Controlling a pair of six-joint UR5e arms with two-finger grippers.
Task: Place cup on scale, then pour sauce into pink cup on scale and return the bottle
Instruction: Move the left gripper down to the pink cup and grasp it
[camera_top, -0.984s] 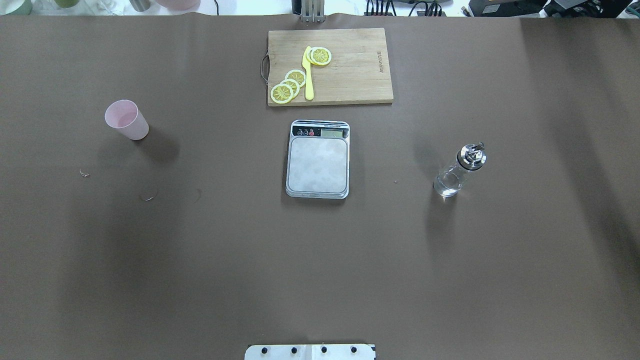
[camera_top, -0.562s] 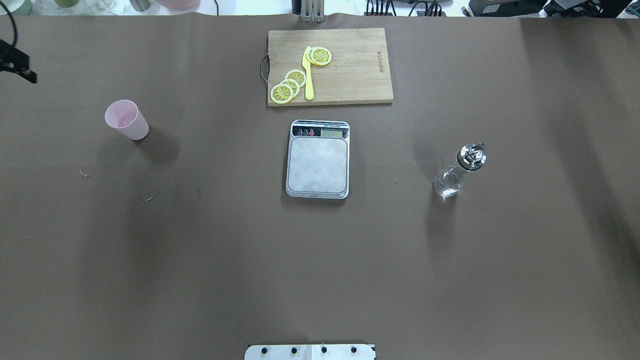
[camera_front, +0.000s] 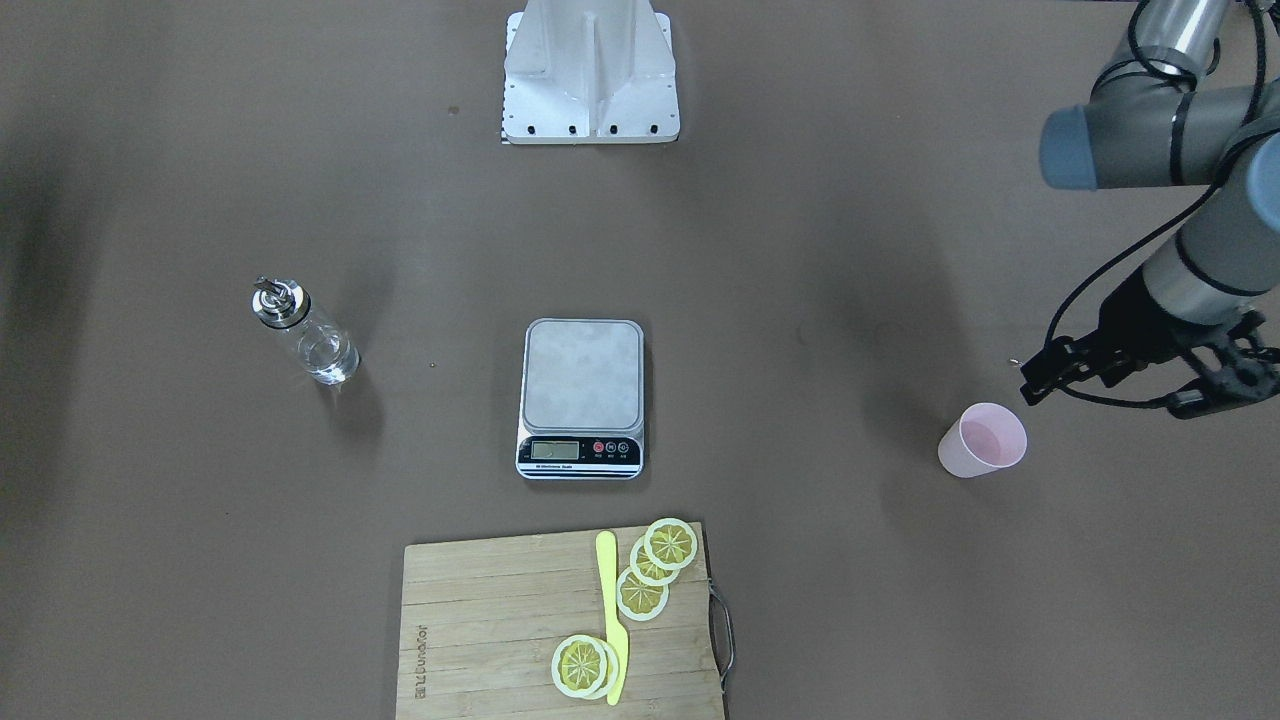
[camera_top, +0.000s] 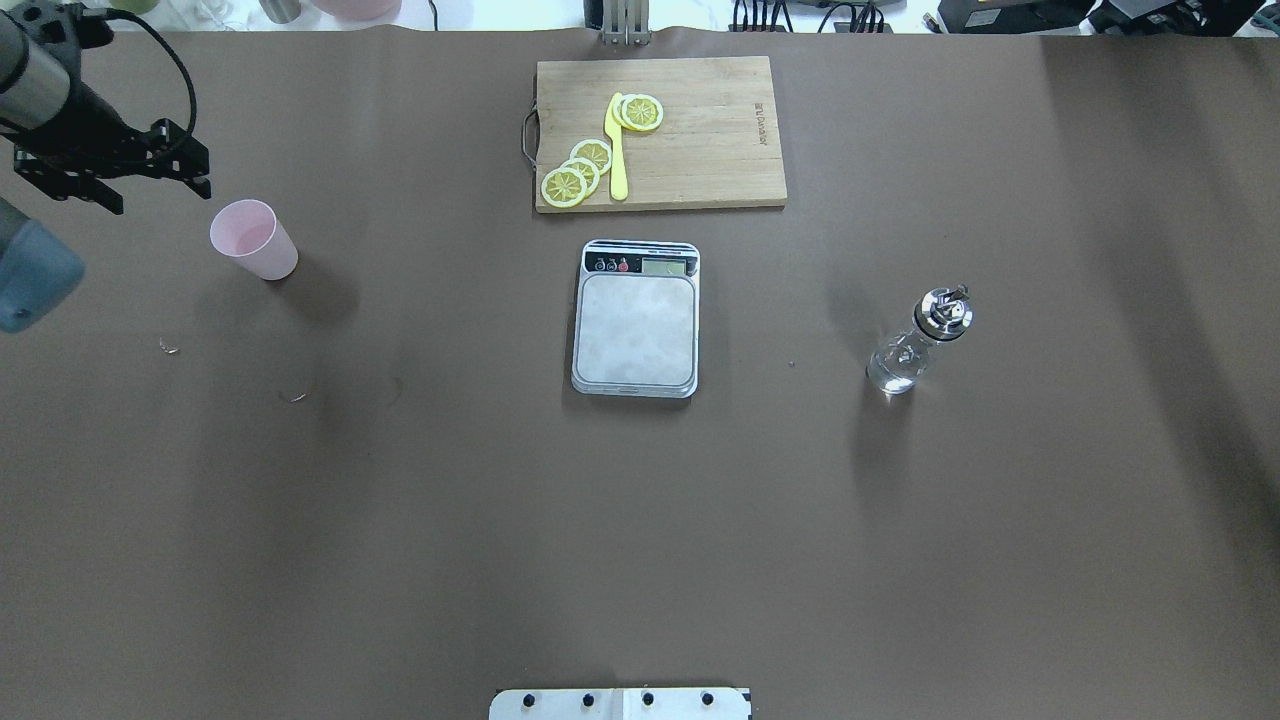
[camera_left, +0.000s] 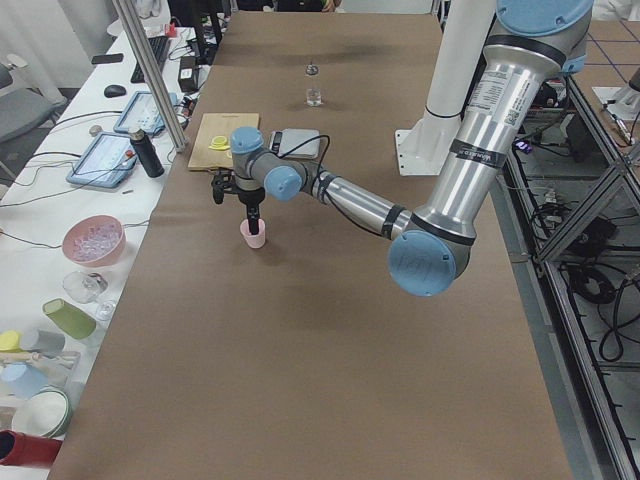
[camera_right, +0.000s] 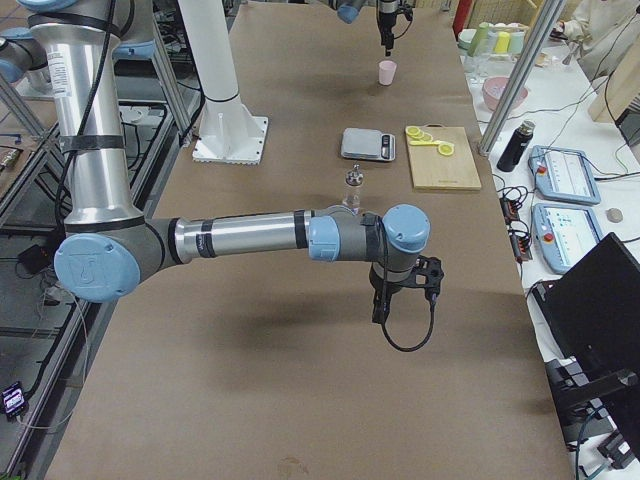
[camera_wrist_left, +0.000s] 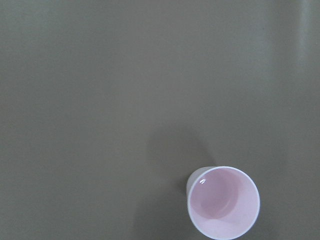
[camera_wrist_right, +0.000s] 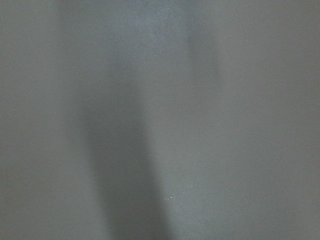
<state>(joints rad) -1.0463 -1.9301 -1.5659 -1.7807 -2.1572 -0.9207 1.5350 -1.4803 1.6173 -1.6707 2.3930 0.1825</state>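
The pale pink cup (camera_top: 253, 238) stands upright and empty at the table's left; it also shows in the front view (camera_front: 982, 440) and the left wrist view (camera_wrist_left: 224, 202). My left gripper (camera_top: 125, 180) hangs above the table just beyond and to the left of the cup, open and empty, not touching it (camera_front: 1115, 390). The scale (camera_top: 636, 330) lies bare at the table's middle. The clear glass bottle (camera_top: 915, 340) with a metal spout stands upright to the right. My right gripper (camera_right: 380, 312) shows only in the exterior right view, above bare table; it is open.
A wooden cutting board (camera_top: 700, 140) with lemon slices and a yellow knife (camera_top: 616, 150) lies behind the scale. The robot's base plate (camera_top: 620, 703) sits at the near edge. Brown paper covers the table.
My left arm has come into the overhead view from the left edge and moved towards the cup. The cup, scale and bottle have not moved.
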